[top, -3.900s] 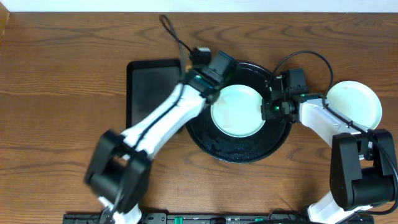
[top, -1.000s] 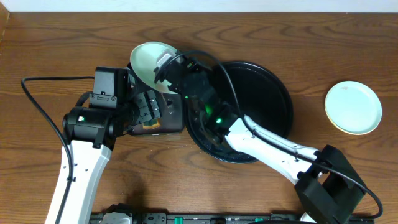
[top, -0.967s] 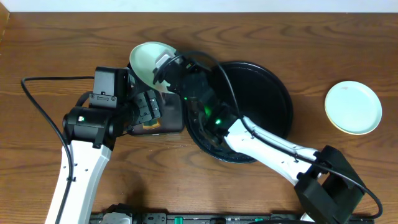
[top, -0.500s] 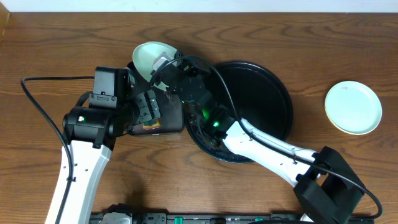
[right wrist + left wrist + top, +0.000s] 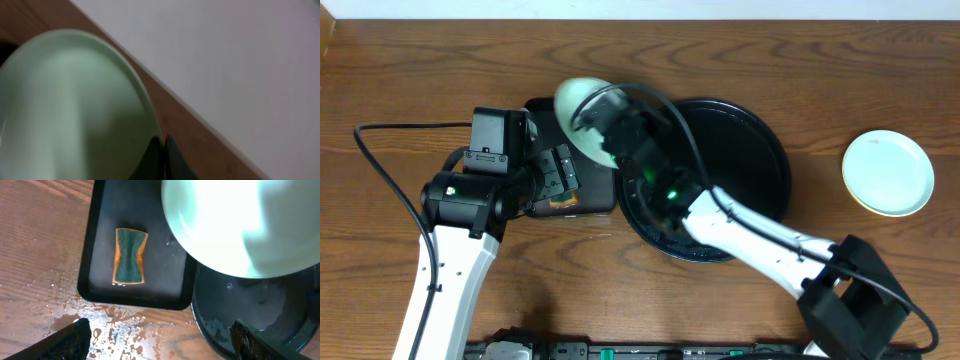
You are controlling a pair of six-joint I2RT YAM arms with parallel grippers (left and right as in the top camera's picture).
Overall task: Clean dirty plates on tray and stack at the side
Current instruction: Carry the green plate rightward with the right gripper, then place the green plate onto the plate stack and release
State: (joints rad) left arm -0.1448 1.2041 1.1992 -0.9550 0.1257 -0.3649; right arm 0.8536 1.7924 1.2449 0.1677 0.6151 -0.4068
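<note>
Overhead, at upper centre, the right gripper pinches a tilted pale plate over the round black tray's upper-left edge; the left gripper gapes wide, empty. Left wrist: plate upper right, sponge left. Right wrist: closed fingers clamp the plate's rim, bottom centre.

table: grained wood | tray: glossy black | plate: smooth, glossy | sponge: rough

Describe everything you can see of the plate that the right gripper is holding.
The plate is small, round and shallow, pale mint-green, with a smooth glossy surface like glazed ceramic or plastic. It is off the table and tilted, and the right gripper is shut on its rim. It hangs over the spot where the rectangular tray meets the round tray. Nothing else touches it. The left wrist view shows no dirt on it.
</note>
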